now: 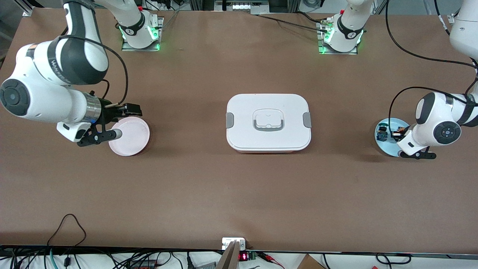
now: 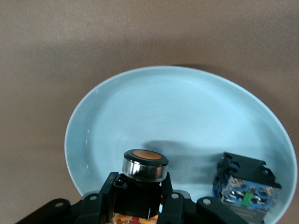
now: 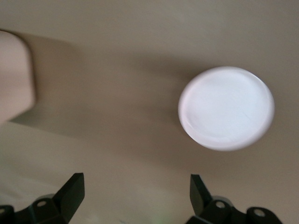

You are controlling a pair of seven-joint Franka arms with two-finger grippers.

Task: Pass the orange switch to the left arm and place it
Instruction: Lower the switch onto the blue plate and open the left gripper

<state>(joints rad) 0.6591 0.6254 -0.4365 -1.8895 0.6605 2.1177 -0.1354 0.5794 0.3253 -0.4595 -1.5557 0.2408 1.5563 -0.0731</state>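
Over blue plate [image 2: 140, 107]: left gripper [image 2: 142, 196] jaws clamp half-hidden orange switch [image 2: 145, 170]; right gripper [image 3: 135, 193] jaws spread.

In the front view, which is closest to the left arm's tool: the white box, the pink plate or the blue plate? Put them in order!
From the left tool:
1. Blue plate: right under it, at the left arm's end of the table.
2. White box: mid-table.
3. Pink plate: at the right arm's end, farthest.
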